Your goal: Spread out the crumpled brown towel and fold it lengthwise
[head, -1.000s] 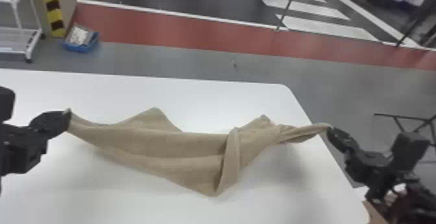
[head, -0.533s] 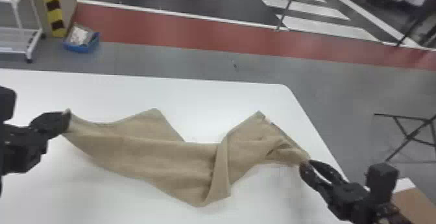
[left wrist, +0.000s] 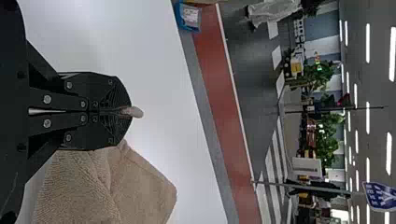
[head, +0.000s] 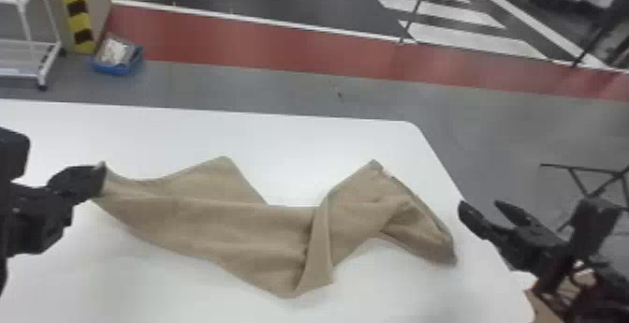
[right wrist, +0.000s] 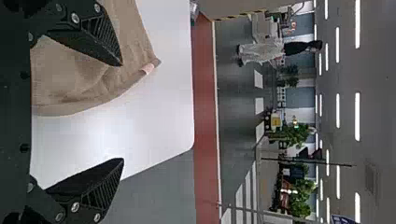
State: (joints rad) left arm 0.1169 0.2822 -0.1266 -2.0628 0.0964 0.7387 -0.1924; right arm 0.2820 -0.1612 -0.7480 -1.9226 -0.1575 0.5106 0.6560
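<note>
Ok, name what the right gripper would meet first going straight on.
The way looks free: the right gripper points past the towel, over the white table, though its height is hard to judge.

Scene is brightly and evenly lit. Light source noted in both wrist views: rows of long, narrow white ceiling lights (left wrist: 368,42), glowing nearly pure white against a dimmer grey ceiling (left wrist: 380,84). The smooth white tabletop with a rounded corner (head: 187,130) returns a strong, pale glare. Shadows are faint and soft-edged along the lower side of the crumpled brown cloth towel (head: 234,223); its folds carry mild shading. The smooth grey floor (head: 552,130) shows a diffuse sheen.
</note>
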